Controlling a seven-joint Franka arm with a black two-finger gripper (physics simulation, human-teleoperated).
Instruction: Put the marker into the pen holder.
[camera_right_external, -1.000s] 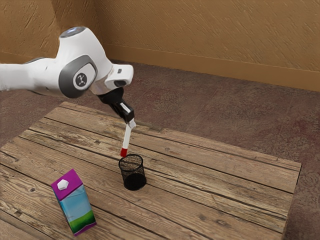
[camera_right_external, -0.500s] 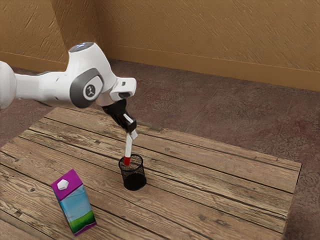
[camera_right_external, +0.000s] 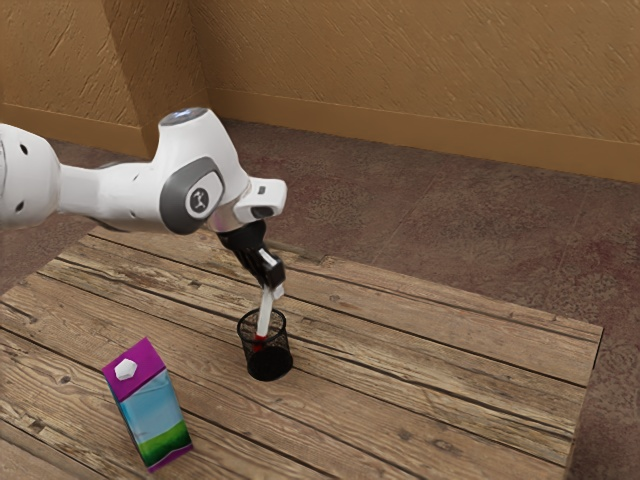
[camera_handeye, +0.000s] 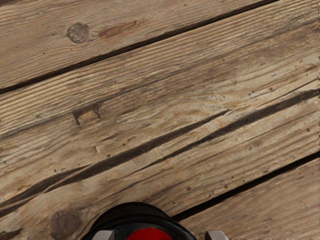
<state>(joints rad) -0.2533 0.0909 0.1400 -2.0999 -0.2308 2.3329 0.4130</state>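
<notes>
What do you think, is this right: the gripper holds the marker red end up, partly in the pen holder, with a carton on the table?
Not quite: the exterior view shows the red end down. The gripper does hold the marker partly in the pen holder, with the carton on the table.

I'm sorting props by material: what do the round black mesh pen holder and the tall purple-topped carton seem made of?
The pen holder looks like black-coated metal: its wall is see-through mesh, though plastic is possible. The carton looks like smooth coated cardboard, from its straight edges and printed faces.
</notes>
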